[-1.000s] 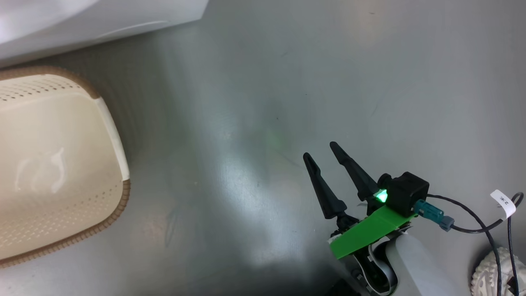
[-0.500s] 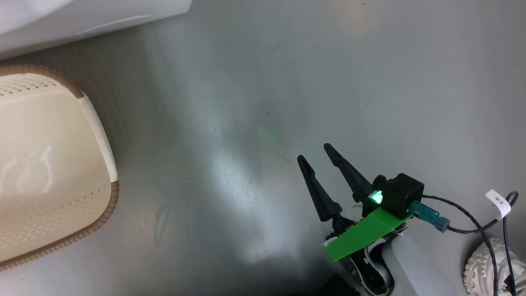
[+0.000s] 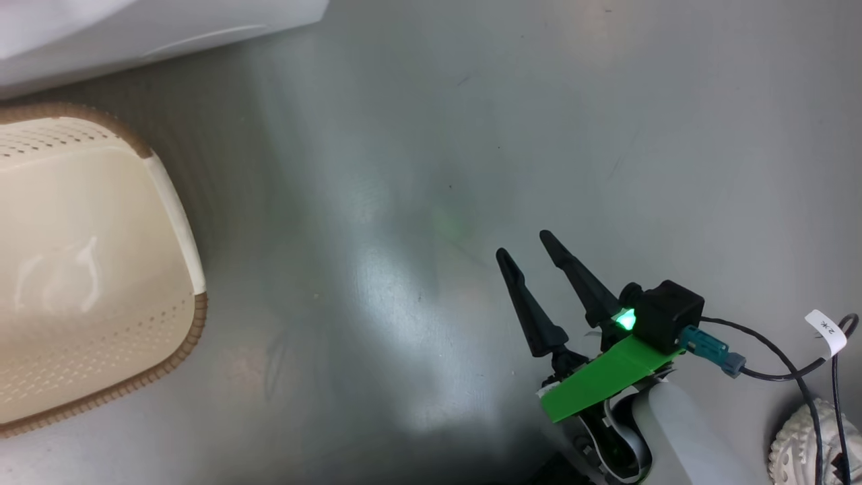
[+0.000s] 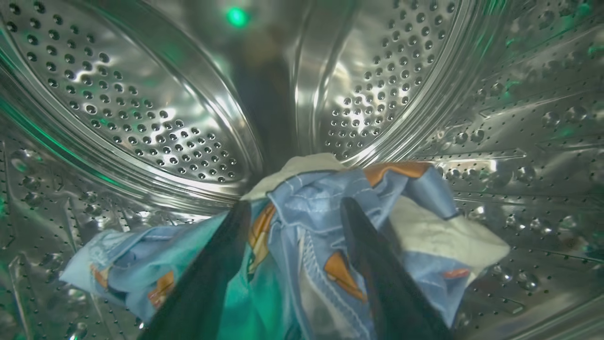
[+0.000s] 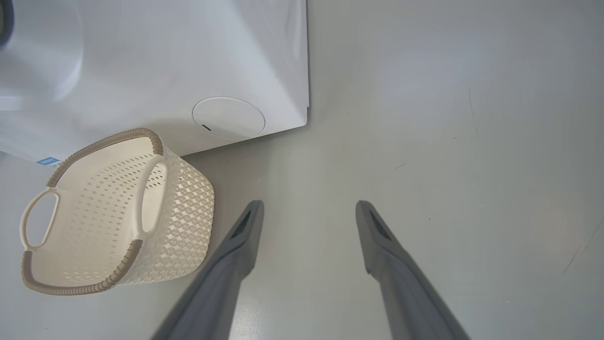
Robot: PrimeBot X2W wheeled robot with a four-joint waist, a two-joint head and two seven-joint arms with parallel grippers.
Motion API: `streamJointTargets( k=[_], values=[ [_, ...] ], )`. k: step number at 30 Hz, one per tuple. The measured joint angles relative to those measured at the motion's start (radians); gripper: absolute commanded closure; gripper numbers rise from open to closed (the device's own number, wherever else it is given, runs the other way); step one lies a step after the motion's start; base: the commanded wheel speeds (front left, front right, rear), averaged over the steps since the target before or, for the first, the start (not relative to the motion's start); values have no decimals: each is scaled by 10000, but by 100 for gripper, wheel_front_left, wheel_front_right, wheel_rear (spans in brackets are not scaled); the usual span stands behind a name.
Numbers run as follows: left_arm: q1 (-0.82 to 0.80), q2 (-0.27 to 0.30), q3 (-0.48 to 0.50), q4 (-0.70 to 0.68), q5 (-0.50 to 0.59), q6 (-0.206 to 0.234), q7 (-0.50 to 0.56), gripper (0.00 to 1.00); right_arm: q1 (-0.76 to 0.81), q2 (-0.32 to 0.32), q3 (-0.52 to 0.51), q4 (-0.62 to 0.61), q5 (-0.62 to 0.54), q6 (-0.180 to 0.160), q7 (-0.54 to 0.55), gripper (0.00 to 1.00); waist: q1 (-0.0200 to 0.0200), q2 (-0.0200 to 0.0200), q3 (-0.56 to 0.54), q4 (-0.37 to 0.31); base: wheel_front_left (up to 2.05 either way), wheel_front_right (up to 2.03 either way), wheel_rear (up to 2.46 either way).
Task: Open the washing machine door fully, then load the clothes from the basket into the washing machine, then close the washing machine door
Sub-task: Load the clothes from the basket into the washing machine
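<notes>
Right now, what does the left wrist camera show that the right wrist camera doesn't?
Left wrist view: the perforated steel drum, with the clothes lying in it by the open left tool. Right wrist view: the empty basket on the floor beside the white washing machine, past the open right tool. Shared: both show the washing machine, inside versus outside.

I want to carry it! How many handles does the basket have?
2. In the right wrist view, one handle loops at the basket's left end, the other at its right end.
</notes>
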Motion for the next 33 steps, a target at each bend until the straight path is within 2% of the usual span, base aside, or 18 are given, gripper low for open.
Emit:
streamJointTargets(
  k=[10,22,33],
  values=[
    [790,-493,-127,274,-52,33,-759,0,-3,-4,-458,144,-401,0,0,0,0,0,-461,431,0,0,0],
    [2061,-1022,-117,226,-349,38,-1051,0,-53,-6,-796,466,-640,0,0,0,-1,0,-1270,877,0,0,0],
    [3848,-1275,115,-790,-499,268,-1166,0,-43,-13,-915,750,-748,-2,0,0,-1,0,-2183,1203,0,0,0]
  ],
)
